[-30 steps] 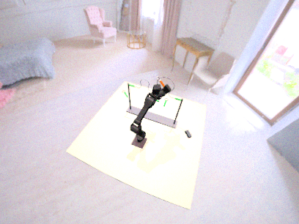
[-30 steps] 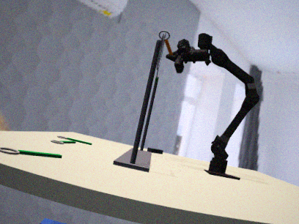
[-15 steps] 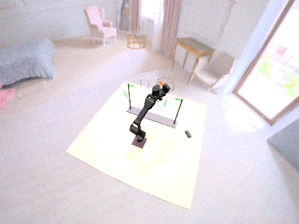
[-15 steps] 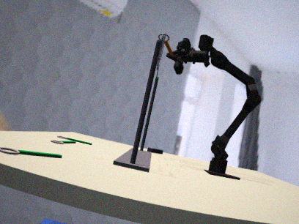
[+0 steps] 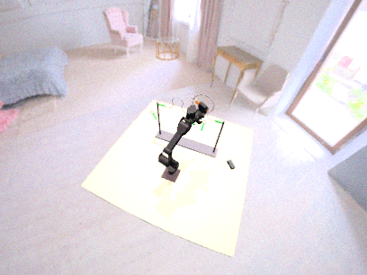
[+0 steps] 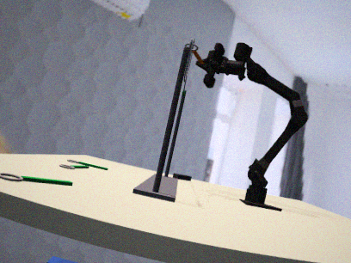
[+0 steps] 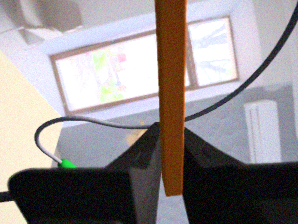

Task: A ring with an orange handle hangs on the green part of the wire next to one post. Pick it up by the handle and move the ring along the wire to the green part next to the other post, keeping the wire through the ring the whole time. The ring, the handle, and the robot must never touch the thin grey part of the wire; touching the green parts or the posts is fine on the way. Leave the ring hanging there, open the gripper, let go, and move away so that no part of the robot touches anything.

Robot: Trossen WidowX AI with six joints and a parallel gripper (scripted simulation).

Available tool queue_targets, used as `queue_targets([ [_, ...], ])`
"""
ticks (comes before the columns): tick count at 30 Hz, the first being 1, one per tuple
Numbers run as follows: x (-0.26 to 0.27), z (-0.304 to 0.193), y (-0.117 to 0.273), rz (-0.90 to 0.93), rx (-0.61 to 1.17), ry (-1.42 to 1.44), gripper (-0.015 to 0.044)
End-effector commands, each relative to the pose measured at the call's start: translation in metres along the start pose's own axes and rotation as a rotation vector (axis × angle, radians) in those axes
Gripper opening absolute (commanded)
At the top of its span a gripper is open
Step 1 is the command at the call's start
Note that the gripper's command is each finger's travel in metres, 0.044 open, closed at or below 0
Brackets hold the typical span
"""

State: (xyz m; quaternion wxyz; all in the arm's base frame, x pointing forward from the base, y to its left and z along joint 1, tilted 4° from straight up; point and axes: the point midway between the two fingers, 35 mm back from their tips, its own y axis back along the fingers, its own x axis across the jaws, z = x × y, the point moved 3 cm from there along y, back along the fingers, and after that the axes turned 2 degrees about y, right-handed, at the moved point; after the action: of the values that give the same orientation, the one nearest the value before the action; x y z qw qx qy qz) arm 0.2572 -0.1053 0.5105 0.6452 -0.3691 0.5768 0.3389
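My gripper (image 5: 202, 109) (image 6: 200, 63) (image 7: 165, 128) is shut on the orange handle (image 6: 197, 56) (image 7: 171, 75), high above the table. The ring (image 6: 196, 46) is at the handle's upper end, around or right beside the wire in the exterior view; it is outside the wrist view. The thin grey wire (image 7: 240, 93) passes behind the handle in the wrist view; contact cannot be told. The wire's green parts are beside the left post (image 5: 158, 120) (image 6: 169, 116) and the right post (image 5: 219, 137). The right green part (image 5: 219, 121) (image 7: 66, 163) shows at the wrist view's lower left.
The posts stand on a grey base (image 5: 189, 144) (image 6: 165, 189). Behind it on the table (image 6: 215, 223) lie several loose rings with green handles, one green handle (image 6: 47, 180) nearest the exterior camera. A small black box (image 5: 230, 164) (image 6: 182, 176) lies beyond the right post.
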Motion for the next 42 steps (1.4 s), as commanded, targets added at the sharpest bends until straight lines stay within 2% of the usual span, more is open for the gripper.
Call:
queue_targets([
  [1,0.0,0.0,0.0,-0.019,-0.007,0.046,-0.015],
  [42,-0.01,0.0,-0.001,-0.236,-0.057,0.507,-0.015],
])
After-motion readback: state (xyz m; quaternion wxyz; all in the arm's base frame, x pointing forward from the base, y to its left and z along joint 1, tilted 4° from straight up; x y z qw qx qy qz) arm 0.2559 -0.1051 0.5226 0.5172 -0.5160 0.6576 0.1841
